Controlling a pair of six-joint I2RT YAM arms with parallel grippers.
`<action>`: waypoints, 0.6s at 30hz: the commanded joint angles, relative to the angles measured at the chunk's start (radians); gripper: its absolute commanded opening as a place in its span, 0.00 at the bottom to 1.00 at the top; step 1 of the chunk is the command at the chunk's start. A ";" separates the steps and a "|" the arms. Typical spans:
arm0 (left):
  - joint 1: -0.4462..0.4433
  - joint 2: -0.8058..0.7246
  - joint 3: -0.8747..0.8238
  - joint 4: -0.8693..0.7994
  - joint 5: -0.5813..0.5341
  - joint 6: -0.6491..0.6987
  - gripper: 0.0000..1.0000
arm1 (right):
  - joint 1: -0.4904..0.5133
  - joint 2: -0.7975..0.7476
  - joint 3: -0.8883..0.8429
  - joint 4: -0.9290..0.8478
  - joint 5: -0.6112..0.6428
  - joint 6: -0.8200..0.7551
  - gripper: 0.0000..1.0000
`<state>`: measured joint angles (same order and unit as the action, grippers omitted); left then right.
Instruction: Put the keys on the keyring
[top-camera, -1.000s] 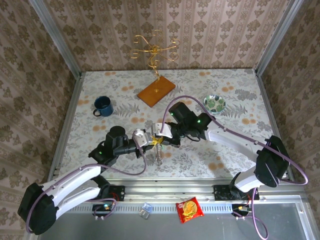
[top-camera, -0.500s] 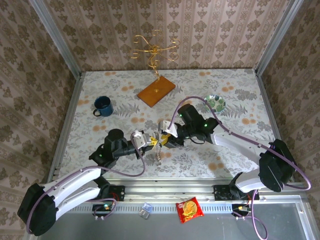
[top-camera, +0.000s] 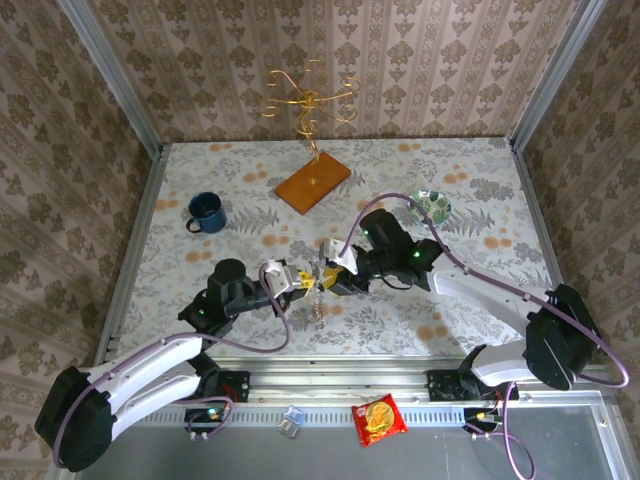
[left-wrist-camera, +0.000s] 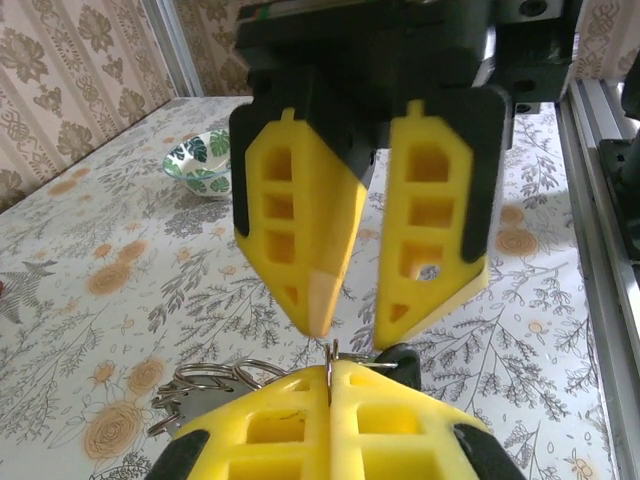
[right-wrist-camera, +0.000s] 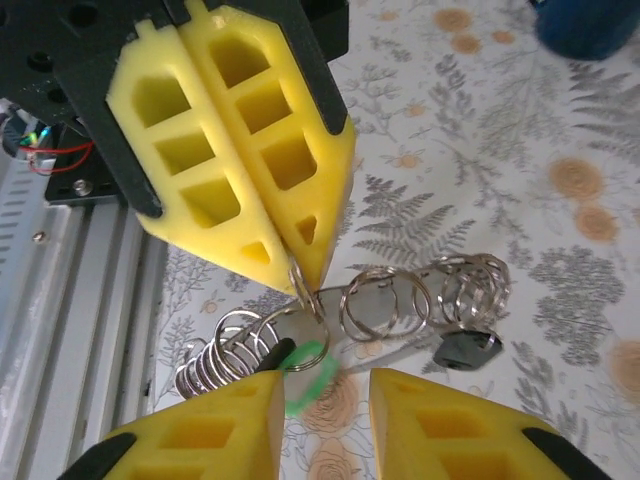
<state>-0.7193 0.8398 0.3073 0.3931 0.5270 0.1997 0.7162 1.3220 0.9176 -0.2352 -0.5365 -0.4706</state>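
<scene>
Left gripper: the left arm's yellow two-finger gripper (left-wrist-camera: 330, 368) is clamped tight, with a thin loop of wire nipped right at its tips.
Right gripper: the right arm's yellow two-finger gripper (right-wrist-camera: 325, 385) is partly open and holds nothing. It sits tip to tip with the left one, just apart.
Keyring: the thin silvery-grey wire keyring (right-wrist-camera: 385, 300) reads here as a run of linked coils. A ring partway along is pinched in the left tips and the rest trails over the floral-patterned table (top-camera: 240, 180).
Keys: the tiny key with the green head (right-wrist-camera: 305, 365) sits at the coils, right between the right fingers. The tiny dark-headed key (right-wrist-camera: 467, 348) is by the far coils. Threaded or not, I can't tell.
Step in hand: looks like the right gripper is lining up to take the green key.
Doing it well: hold the left pinch firm and close the right fingers on the green head alone, not on wire. Go slowly, because the fingertips are close enough to clash.
</scene>
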 joint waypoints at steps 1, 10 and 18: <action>-0.003 -0.004 -0.011 0.114 -0.024 -0.095 0.00 | 0.000 -0.060 -0.038 0.038 0.076 0.003 0.33; -0.008 0.003 -0.038 0.173 -0.025 -0.143 0.00 | 0.020 -0.031 -0.064 0.111 0.070 0.061 0.39; -0.008 0.005 -0.039 0.172 -0.001 -0.132 0.00 | 0.026 0.006 -0.056 0.147 0.071 0.074 0.41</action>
<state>-0.7197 0.8444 0.2741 0.5068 0.5003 0.0818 0.7326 1.3113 0.8661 -0.1184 -0.4721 -0.4114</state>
